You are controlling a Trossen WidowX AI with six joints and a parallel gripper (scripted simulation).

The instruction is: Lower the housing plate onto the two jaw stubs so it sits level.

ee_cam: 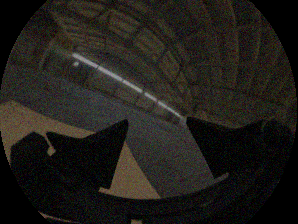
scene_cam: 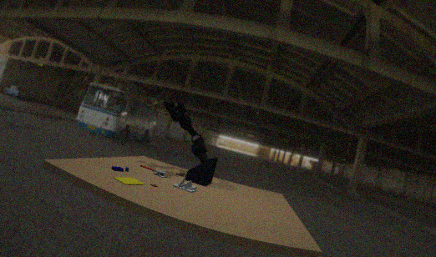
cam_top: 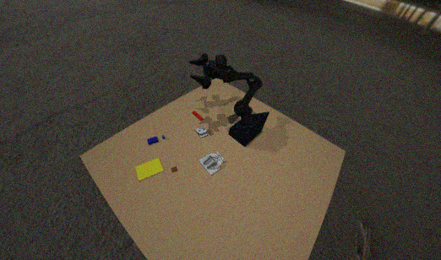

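While my gripper (cam_top: 191,69) (scene_cam: 167,104) (ee_cam: 157,121) is hovering high above the tabletop (cam_top: 260,190) (scene_cam: 224,209), its fingers are standing wide apart and holding nothing. Below, a larger white-and-grey assembly (cam_top: 212,163) (scene_cam: 185,186) is lying near my base (cam_top: 248,128) (scene_cam: 202,172), and a smaller white-and-grey piece (cam_top: 201,132) (scene_cam: 160,171) is resting apart from it. The housing plate must be one of these, but I am not managing to tell which. A red bar (cam_top: 198,116) (scene_cam: 147,168) is lying near the smaller piece; a yellow slab (cam_top: 149,169) (scene_cam: 129,181) is lying flat near a brown square (cam_top: 174,169) (scene_cam: 154,185).
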